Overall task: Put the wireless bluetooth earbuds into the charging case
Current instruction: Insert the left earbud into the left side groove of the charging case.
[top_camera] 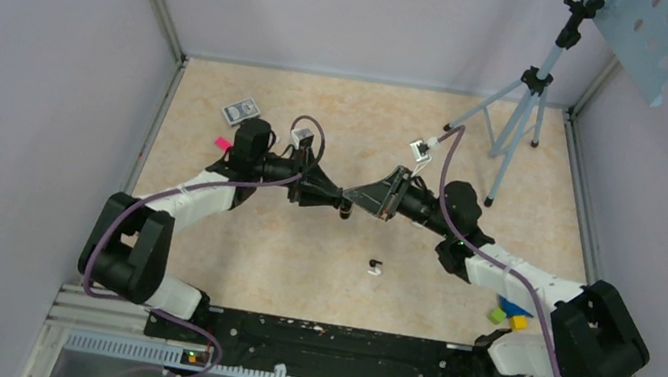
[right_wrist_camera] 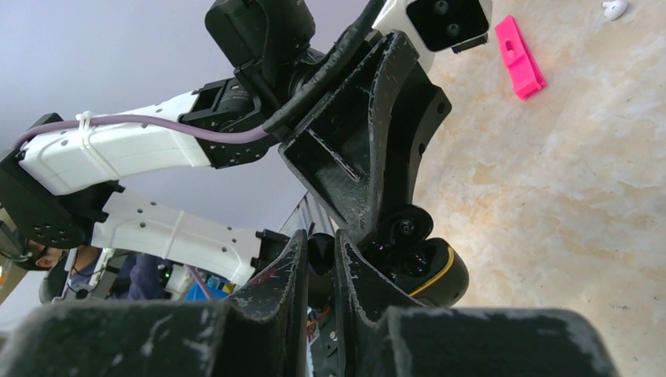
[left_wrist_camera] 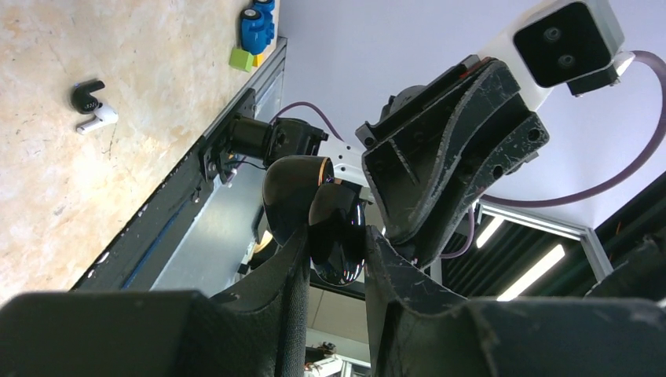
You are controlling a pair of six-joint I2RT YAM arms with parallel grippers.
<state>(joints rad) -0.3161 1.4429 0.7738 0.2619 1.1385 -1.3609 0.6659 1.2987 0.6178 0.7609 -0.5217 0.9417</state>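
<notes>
Both grippers meet above the middle of the table. My left gripper [top_camera: 337,196] is shut on the charging case [left_wrist_camera: 338,239], a glossy black shell with a gold rim [right_wrist_camera: 430,271], its lid open. My right gripper [top_camera: 359,200] is shut on a small black earbud [right_wrist_camera: 320,253], held right beside the case's open cavity. Whether the earbud touches the case I cannot tell. A black earbud [left_wrist_camera: 85,93] and a white earbud [left_wrist_camera: 99,119] lie together on the table [top_camera: 374,267], nearer the arm bases. Another white earbud [right_wrist_camera: 614,8] lies past a pink block.
A pink block [top_camera: 223,143] and a small grey box [top_camera: 241,111] lie at the back left. Coloured toy blocks [top_camera: 512,315] sit beside the right arm's base. A tripod [top_camera: 522,112] stands at the back right. Walls enclose the table on three sides.
</notes>
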